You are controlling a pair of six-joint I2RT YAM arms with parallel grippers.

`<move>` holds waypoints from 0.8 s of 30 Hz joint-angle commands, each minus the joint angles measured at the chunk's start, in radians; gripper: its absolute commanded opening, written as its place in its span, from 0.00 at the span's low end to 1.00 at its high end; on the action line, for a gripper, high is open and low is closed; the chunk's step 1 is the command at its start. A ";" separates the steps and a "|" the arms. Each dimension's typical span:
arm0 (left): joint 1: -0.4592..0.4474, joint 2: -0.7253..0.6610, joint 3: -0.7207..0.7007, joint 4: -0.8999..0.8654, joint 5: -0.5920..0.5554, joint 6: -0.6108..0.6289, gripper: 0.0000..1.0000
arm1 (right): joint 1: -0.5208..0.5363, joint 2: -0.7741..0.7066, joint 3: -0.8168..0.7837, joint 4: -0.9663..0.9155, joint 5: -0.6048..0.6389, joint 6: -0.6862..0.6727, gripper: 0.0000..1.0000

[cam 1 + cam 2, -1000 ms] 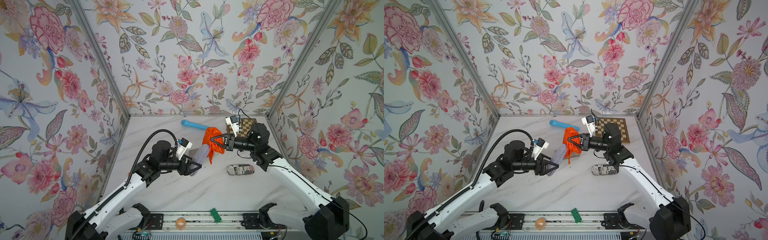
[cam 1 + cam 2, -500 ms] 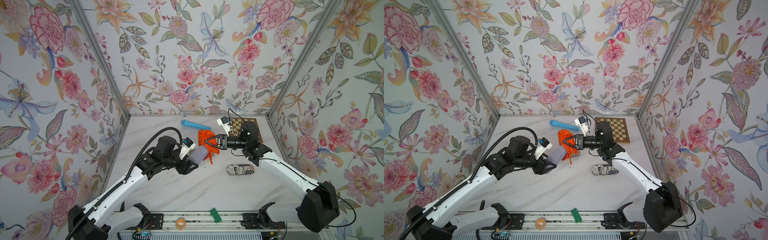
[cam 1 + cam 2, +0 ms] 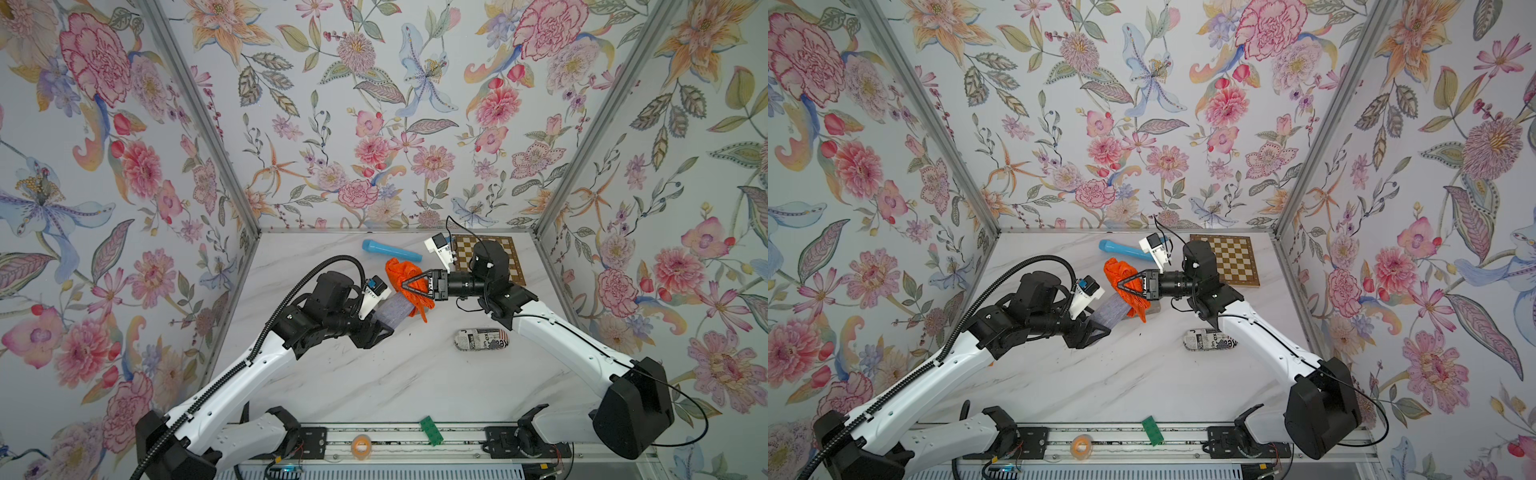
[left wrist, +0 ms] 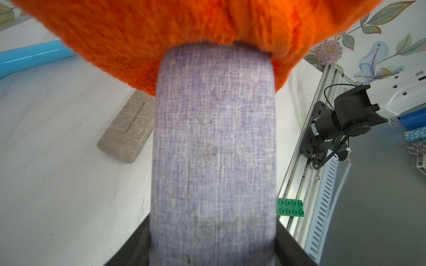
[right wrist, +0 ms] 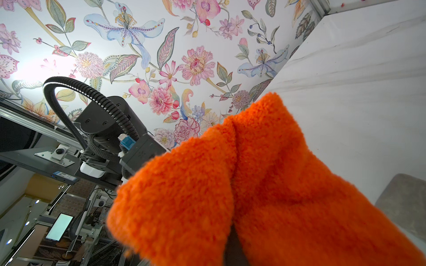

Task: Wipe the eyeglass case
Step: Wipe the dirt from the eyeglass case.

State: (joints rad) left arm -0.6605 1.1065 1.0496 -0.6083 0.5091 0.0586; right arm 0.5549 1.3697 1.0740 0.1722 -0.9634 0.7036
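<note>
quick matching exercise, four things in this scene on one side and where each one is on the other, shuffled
Things
1. purple eyeglass case
2. orange cloth
3. chessboard
4. green brick

Places
a. on the front rail
b. gripped by the right tool
c. lying flat at the back right
d. gripped by the left tool

Pairs: 1-d, 2-b, 3-c, 4-a
</note>
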 commanded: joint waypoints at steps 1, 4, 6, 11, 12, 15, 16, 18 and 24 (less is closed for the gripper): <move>-0.046 -0.042 0.010 0.152 0.027 -0.022 0.40 | 0.022 0.028 0.017 0.002 -0.051 -0.003 0.00; -0.062 -0.066 -0.011 0.195 0.003 -0.036 0.40 | 0.018 0.051 0.014 0.037 -0.061 0.015 0.00; -0.053 -0.088 -0.029 0.203 -0.032 -0.030 0.40 | 0.008 0.061 0.006 0.071 -0.077 0.040 0.00; 0.018 -0.106 -0.051 0.191 -0.061 -0.031 0.39 | -0.035 0.051 -0.012 0.122 -0.113 0.093 0.00; 0.032 -0.112 -0.054 0.195 -0.067 -0.033 0.40 | -0.038 0.045 -0.014 0.119 -0.117 0.095 0.00; 0.052 -0.113 -0.045 0.197 -0.073 -0.043 0.40 | -0.046 0.030 -0.022 0.113 -0.128 0.104 0.00; 0.053 -0.112 -0.042 0.197 -0.069 -0.046 0.40 | -0.048 0.026 -0.027 0.116 -0.126 0.106 0.00; 0.051 -0.101 -0.037 0.201 -0.044 -0.058 0.40 | -0.055 0.019 -0.038 0.124 -0.126 0.114 0.00; -0.053 -0.043 -0.009 0.162 -0.049 -0.027 0.41 | -0.050 0.040 -0.028 0.138 -0.135 0.114 0.00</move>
State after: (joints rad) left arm -0.6624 1.0416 0.9916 -0.5289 0.4538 0.0170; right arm 0.4938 1.4052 1.0523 0.3073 -1.0538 0.8093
